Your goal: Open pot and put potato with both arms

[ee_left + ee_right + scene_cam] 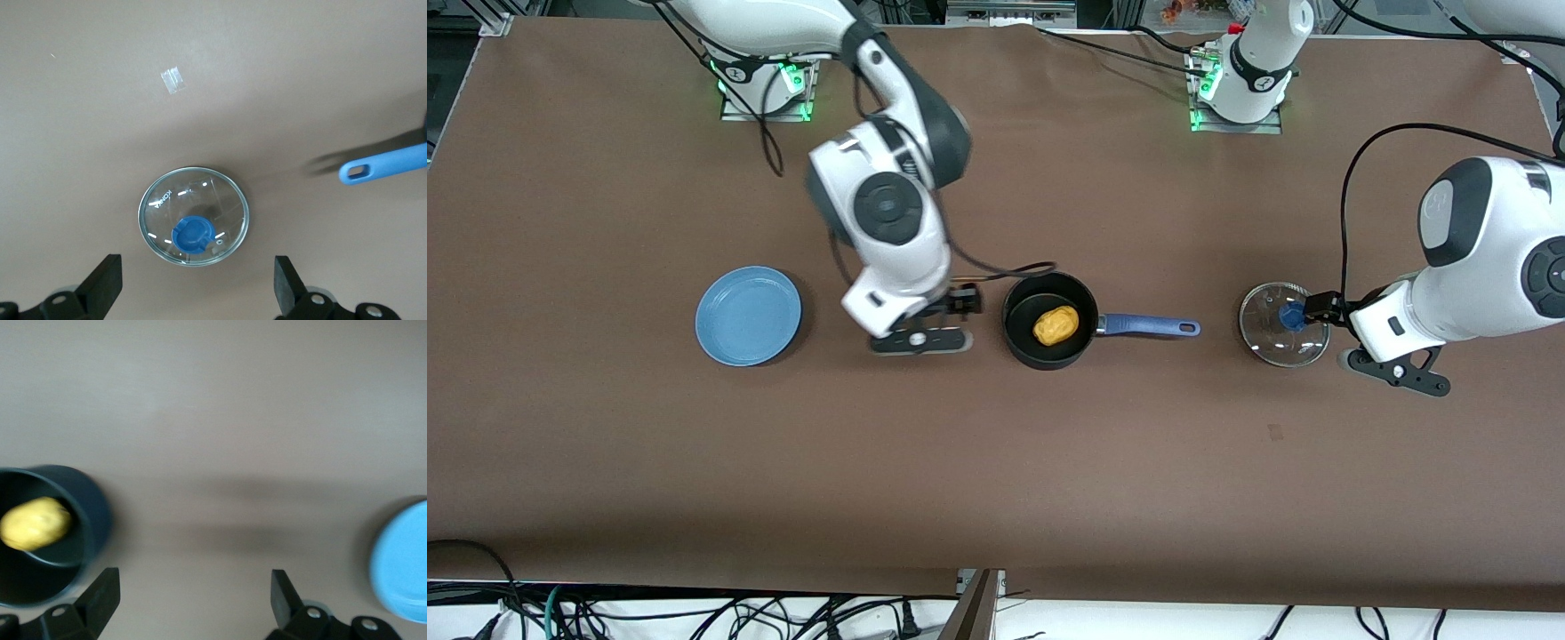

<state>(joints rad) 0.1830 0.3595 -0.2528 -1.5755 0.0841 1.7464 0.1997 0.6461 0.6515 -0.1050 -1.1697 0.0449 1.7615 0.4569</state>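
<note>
Brown matte cover over the whole table (pixel 605 462), with a tangle of cables along the edge closest to the front camera and the two arm bases bolted down along the farthest edge, green lights glowing on both.

Going across the front view: a flat blue plate (pixel 748 316) sits toward the right arm's end. Next is the right gripper (pixel 965 302), hanging over bare table between the plate and the pot, arm bent down from its base, claw spread wide with nothing in it. In its wrist view the fingers (pixel 100 593) frame empty tabletop.

Then the pot (pixel 1049 320), lid off, the potato (pixel 1056 325) lying inside it, blue handle pointing toward the left arm's end.

Past that handle the glass lid (pixel 1284 324) lies flat on the table, blue knob up. The left gripper (pixel 1320 309) hovers over it, fingers (pixel 103 283) spread apart, not touching it
</note>
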